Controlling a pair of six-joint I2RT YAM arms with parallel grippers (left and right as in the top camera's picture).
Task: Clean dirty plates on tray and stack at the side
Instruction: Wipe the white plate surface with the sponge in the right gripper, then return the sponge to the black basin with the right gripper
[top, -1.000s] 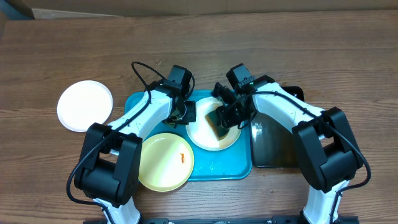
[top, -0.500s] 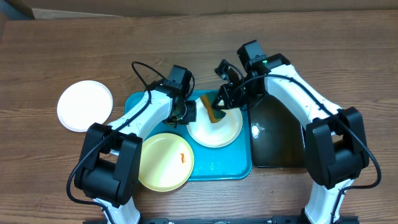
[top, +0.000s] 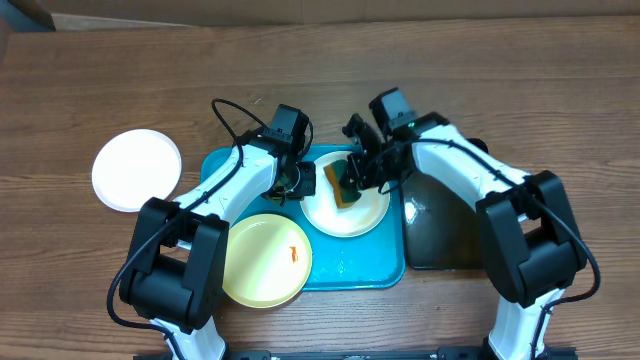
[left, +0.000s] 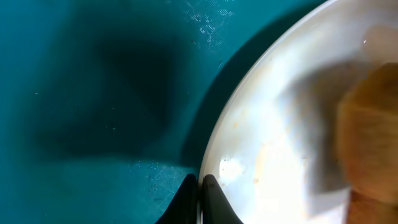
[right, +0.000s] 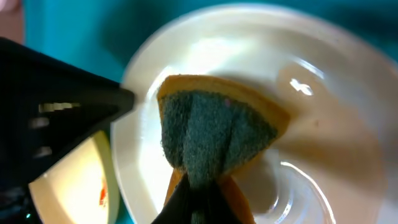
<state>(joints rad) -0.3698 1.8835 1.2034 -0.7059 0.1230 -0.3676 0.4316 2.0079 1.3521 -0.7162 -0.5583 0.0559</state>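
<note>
**Plate Cleaning: Status**

Far left, 1 white plate (top: 137, 170) is lying on the table (top: 480, 80), apart from the tray (top: 222, 165). The yellow plate (top: 265, 260), orange-smeared, is overhanging the tray's front-left corner. The left gripper (top: 298, 184) is pinching the rim of the centre plate (top: 365, 215), inside the tray. The right gripper (top: 352, 178) is clamping a sponge (top: 343, 192), holding it on that plate. A black tray (top: 440, 235) is sitting alongside.

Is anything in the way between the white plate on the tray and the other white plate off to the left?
The tray rim and the left arm with its gripper lie between the plate and the left plate. The yellow plate sits clear of that line. The right gripper holds a sponge on the plate.
</note>
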